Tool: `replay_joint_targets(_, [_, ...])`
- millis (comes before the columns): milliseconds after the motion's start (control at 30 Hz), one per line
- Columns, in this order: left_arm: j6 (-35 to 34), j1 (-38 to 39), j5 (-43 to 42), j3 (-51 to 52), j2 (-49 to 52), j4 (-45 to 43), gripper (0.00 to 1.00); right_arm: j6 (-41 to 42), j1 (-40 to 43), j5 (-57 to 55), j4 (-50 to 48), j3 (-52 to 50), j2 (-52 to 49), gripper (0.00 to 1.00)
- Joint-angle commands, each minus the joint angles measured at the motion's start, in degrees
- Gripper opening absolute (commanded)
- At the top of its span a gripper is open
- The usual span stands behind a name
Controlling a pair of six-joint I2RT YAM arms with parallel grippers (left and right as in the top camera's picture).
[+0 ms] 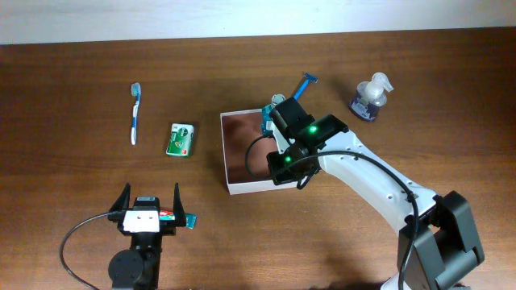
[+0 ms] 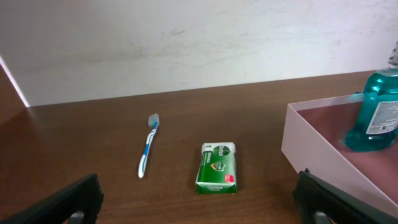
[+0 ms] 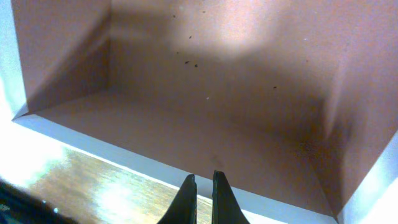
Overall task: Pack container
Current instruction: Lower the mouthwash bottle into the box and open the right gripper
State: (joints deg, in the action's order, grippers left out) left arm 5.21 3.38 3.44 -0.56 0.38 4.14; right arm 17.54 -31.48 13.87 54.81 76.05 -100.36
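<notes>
"Dettol" on green packet (image 2: 216,168)

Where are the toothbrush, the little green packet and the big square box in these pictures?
toothbrush (image 1: 135,115): overhead view, on the middle of its handle.
green packet (image 1: 181,139): overhead view, on the centre of its top face.
container (image 1: 242,149): overhead view, on its bare reddish-brown floor.

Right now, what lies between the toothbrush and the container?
The small green packet lies flat between the toothbrush and the container, touching neither. The overhead view shows it; the left wrist view agrees.
</notes>
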Motion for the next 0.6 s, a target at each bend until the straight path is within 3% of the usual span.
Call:
replay_joint_targets(0, [1.11,0.22,0.48,0.02,0.02,0.39,1.00,-0.39,-0.37,2.49,0.15,-0.74,-0.31,0.04])
replay_joint_targets(567, [1.11,0.22,0.48,0.02,0.02,0.39,0.99,-2.36,0.00,4.37,-4.11,-0.72,-0.28,0.04])
